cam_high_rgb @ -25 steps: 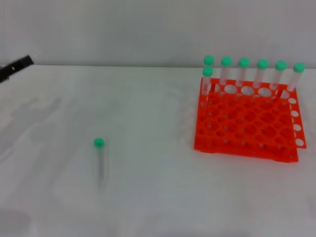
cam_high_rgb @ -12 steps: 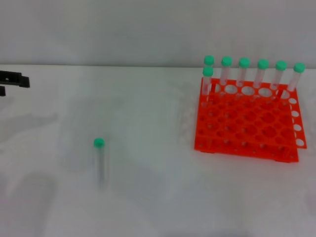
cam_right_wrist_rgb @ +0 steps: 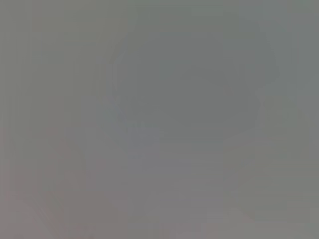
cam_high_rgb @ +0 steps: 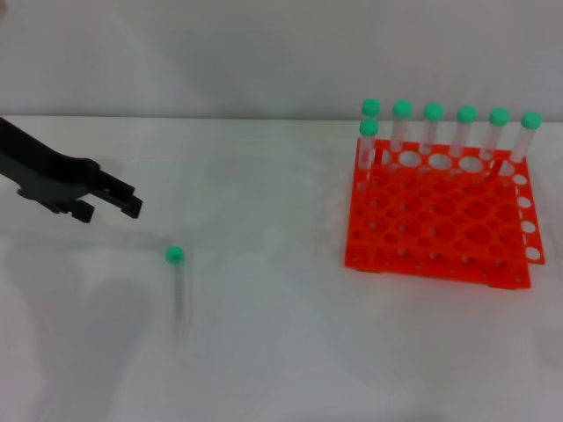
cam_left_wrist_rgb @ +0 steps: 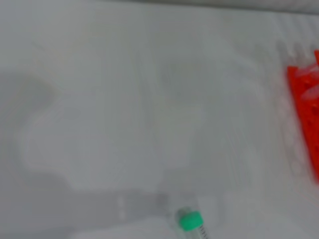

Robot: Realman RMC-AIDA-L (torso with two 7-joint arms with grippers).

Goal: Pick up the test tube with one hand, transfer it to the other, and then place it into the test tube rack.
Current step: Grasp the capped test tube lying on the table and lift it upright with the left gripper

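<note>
With the test tube [cam_high_rgb: 179, 286] lying on the worktop [cam_high_rgb: 264, 352], well apart from the test tube rack [cam_high_rgb: 440, 220], the empty left gripper [cam_high_rgb: 123, 200], nearly fully open, should descend squarely over its body, below the cap.

Head view looks down on the worktop [cam_high_rgb: 281, 352]; the closer left wrist view shares the test tube [cam_high_rgb: 179, 283] and the rack [cam_high_rgb: 440, 215]; the right wrist view is blank.

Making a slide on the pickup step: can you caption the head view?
Left gripper open above the table, near the lying tube; rack holds seven capped tubes.
</note>
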